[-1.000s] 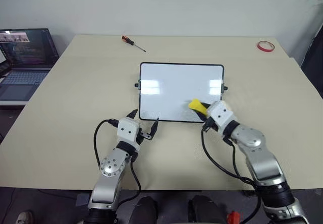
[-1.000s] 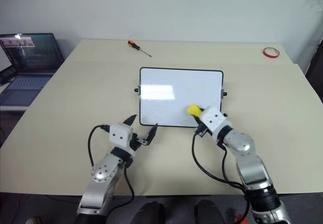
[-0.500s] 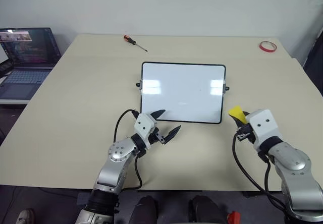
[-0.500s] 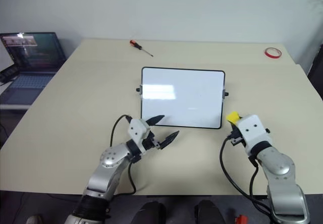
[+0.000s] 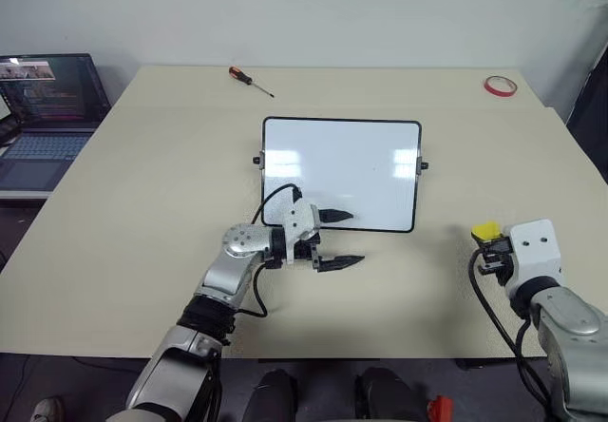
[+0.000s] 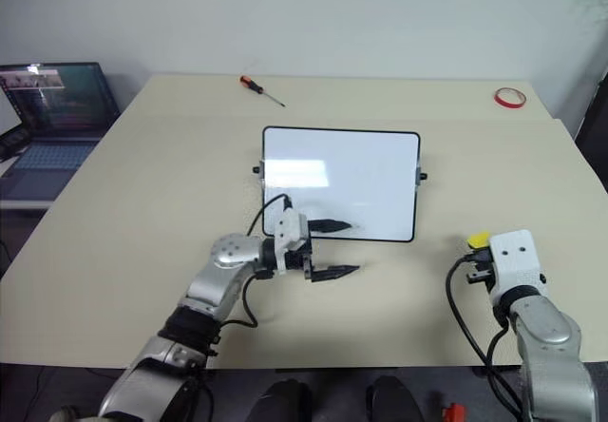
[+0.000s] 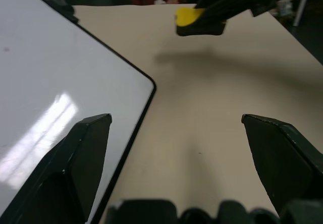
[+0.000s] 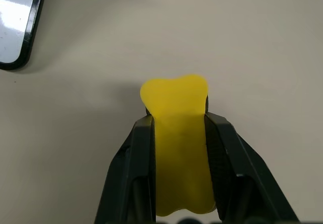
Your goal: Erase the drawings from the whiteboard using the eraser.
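Gripping eraser point(image 8: 177, 148), right hand point(image 8: 179, 133) beside whiteboard point(image 5: 340, 170).

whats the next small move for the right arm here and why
Probably lower the eraser to the table and let go. The whiteboard looks wiped clean, and the right tool holds the eraser off to the board's right, above bare tabletop.

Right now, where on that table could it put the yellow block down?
Bare tabletop lies between the whiteboard and the right gripper, which holds the eraser. More lies left of the board, and between the screwdriver and tape ring. It is crowded at the board's near edge, where the left gripper is.
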{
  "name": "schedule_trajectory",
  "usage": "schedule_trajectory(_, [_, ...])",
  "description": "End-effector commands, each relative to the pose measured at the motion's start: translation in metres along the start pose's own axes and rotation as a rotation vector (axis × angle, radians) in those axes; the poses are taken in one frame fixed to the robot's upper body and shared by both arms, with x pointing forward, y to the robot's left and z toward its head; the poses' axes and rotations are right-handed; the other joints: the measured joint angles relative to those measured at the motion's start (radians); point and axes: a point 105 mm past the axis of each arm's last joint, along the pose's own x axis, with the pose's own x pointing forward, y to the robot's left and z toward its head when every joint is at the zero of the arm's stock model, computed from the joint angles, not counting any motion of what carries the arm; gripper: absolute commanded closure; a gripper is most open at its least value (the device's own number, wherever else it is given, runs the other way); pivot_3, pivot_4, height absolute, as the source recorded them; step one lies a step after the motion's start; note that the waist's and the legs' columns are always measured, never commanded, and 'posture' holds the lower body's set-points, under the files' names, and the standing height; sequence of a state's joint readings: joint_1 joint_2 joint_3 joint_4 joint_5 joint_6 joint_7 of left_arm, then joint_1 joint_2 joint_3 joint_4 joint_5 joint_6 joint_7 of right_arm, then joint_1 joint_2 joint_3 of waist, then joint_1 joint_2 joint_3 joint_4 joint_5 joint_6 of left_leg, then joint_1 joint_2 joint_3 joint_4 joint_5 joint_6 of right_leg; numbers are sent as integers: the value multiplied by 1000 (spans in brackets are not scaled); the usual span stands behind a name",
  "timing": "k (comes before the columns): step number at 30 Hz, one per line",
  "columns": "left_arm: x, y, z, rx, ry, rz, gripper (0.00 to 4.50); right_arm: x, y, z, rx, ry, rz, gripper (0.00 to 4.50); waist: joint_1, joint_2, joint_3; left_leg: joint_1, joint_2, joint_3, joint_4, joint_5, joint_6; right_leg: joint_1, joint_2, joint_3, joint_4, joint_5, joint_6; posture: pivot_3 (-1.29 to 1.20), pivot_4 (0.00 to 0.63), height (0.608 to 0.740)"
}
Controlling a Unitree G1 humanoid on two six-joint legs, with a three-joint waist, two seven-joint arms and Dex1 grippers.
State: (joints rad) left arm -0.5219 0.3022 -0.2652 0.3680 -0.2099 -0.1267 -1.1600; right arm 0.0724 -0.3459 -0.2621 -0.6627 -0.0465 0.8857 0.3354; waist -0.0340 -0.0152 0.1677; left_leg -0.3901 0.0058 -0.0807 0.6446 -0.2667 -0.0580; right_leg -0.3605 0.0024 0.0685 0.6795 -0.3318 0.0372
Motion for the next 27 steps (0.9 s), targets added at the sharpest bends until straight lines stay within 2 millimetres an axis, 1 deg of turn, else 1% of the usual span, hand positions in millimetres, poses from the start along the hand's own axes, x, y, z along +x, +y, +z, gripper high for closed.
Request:
schedule_trajectory(1, [7,-9,5,53,-10,-80,0,5,1,6,32,-29,18,3422,0,0,0,0,0,0,0,0,0,0,0,0,0,0,0,0,150,740])
schedule_trajectory(3, [8,-12,4,58,-12,-95,0,9,2,6,91,-24,26,3422,1,0,0,0,0,0,0,0,0,-1,0,0,0,0,0,0,150,740])
schedule_trajectory(6, [10,-11,9,67,-26,-84,0,17,3,6,144,-15,38,3422,1,0,0,-1,1,0,0,0,0,-2,1,1,1,0,0,0,150,740])
schedule_trajectory(10, [11,-11,14,72,-33,-77,0,25,4,8,154,-17,50,3422,1,0,0,-2,1,0,0,0,0,-2,1,0,1,0,0,0,150,740])
schedule_trajectory(14, [8,-12,15,71,-27,-68,0,31,6,11,166,-21,69,3422,1,0,0,-6,1,0,1,0,0,-7,1,1,2,0,0,0,150,740])
schedule_trajectory(19, [5,-10,17,72,-16,-51,0,34,7,11,181,-18,77,3422,1,0,0,-7,1,0,1,0,0,-9,1,1,3,0,0,0,150,740])
schedule_trajectory(27, [5,-11,21,69,-9,-47,0,36,8,9,185,-10,80,3422,2,1,0,-8,1,0,1,0,0,-9,0,1,3,0,0,0,150,740])
